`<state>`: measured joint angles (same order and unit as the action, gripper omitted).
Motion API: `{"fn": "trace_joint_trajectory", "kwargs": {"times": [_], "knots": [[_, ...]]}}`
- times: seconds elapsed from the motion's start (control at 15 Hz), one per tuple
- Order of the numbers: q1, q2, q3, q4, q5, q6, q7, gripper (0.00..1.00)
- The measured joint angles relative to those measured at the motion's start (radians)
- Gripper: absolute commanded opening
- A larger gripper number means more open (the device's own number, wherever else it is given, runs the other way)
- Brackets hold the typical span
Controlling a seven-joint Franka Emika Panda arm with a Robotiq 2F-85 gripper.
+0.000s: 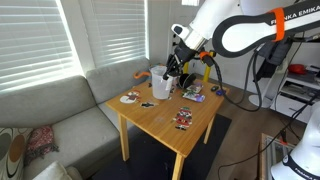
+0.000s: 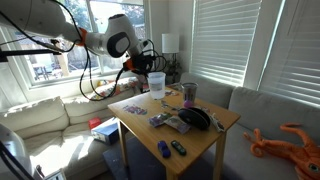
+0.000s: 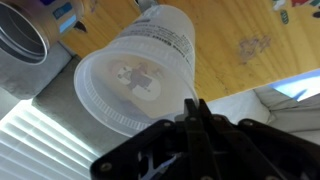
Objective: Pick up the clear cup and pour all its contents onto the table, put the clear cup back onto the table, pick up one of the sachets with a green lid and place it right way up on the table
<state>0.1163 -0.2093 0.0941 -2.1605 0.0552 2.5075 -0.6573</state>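
Our gripper [image 3: 195, 112] is clenched on the cup [image 3: 140, 70] at its rim wall, the only part thin enough to pinch. The cup sits roughly upright at the far corner of the table [image 1: 165, 125]; we cannot tell whether it touches. Sachets [image 1: 186, 120] lie scattered on the top.

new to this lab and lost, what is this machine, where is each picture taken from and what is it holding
It is a white robot arm with a two-fingered pincer at its end. Two pictures come from cameras standing in the room, looking at the light-wood table from different sides. The third comes from a camera on the arm's wrist, looking along the pincer. The pincer is shut on the rim of the clear cup. Small colourful sachets lie scattered on the table, and a grey container stands near the cup.
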Motion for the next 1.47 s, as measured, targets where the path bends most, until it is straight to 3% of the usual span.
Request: {"fn": "trace_joint_trajectory", "kwargs": {"times": [0.47, 0.53, 0.67, 1.27, 1.47], "knots": [[0.053, 0.001, -0.002, -0.04, 0.031, 0.016, 0.017, 0.01], [0.061, 0.002, -0.002, -0.044, 0.033, 0.016, 0.017, 0.29], [0.071, 0.004, -0.002, -0.052, 0.033, 0.016, 0.017, 0.36], [0.066, -0.037, -0.039, -0.049, 0.035, 0.016, 0.018, 0.98], [0.048, -0.09, -0.085, -0.045, 0.035, -0.012, 0.028, 1.0]]}}
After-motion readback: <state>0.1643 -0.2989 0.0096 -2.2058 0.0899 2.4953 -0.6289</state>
